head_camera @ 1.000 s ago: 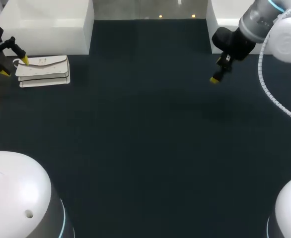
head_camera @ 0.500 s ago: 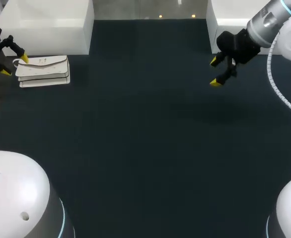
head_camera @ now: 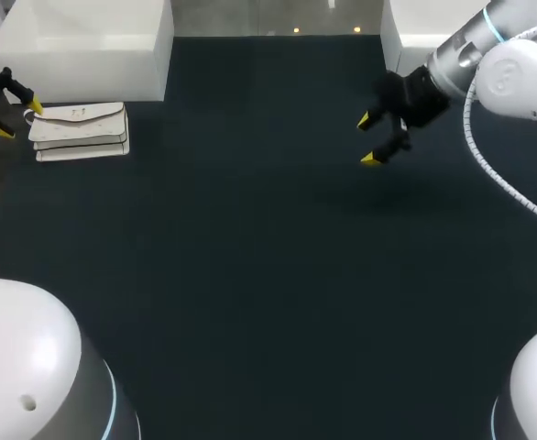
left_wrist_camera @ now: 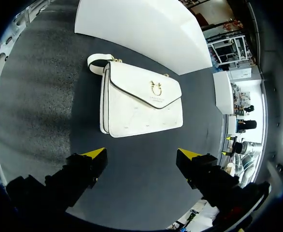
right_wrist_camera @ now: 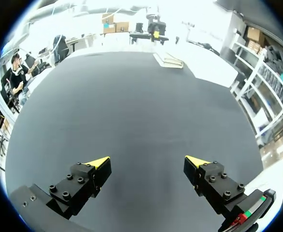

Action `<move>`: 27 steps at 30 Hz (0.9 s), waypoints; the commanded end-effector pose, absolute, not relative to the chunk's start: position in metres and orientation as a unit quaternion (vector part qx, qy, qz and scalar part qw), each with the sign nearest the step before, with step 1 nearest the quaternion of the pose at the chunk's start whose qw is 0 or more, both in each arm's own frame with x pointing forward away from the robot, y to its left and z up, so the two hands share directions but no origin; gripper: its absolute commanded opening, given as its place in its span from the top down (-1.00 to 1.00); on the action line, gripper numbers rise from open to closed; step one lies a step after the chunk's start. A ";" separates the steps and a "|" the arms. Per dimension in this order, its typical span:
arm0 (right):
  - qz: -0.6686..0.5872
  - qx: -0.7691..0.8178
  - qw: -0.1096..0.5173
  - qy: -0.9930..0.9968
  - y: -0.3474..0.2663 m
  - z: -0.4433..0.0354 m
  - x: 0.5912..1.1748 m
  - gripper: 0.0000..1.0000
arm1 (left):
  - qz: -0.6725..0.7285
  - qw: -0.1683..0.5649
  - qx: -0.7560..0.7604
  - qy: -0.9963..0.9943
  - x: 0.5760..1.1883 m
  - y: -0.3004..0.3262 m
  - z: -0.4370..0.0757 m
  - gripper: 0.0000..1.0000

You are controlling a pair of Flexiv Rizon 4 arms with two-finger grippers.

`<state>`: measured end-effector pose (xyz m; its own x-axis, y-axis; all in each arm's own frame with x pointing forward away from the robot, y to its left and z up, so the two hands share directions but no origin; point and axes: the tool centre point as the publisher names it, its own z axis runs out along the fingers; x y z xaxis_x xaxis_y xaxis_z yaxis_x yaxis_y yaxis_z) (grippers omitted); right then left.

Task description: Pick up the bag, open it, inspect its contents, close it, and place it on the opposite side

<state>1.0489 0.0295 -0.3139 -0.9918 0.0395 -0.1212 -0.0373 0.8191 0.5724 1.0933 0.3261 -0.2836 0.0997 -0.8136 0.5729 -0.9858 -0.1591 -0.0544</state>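
One white leather flap handbag (left_wrist_camera: pixel 141 104) with gold clasp (left_wrist_camera: pixel 156 89), on dark tabletop (head_camera: pixel 250 257), beside white box (head_camera: pixel 85 41). Left jaws spread, near handbag; right jaws spread, well apart from it.

Leather-look white flap bag (left_wrist_camera: pixel 141 104) smooth w/ soft sheen, stitched lines; its small gold clasp (left_wrist_camera: pixel 156 88) shiny metal. Matt, fine-grained, cloth-like dark table top (head_camera: pixel 250 275). Smooth, glossy, prob. plastic: big white block (head_camera: pixel 85 37), right arm's white shell (head_camera: pixel 516 78).
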 end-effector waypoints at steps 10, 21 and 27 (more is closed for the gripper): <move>0.309 -0.014 0.021 0.951 0.043 -0.329 1.077 -1.00 | 0.280 0.189 0.723 -0.602 1.107 0.345 -0.297 -1.00; 0.319 -0.005 0.024 0.947 0.044 -0.333 1.075 -1.00 | 0.306 0.190 0.728 -0.584 1.113 0.351 -0.305 -1.00; 0.319 -0.005 0.024 0.947 0.044 -0.333 1.075 -1.00 | 0.319 0.183 0.731 -0.574 1.120 0.357 -0.319 -1.00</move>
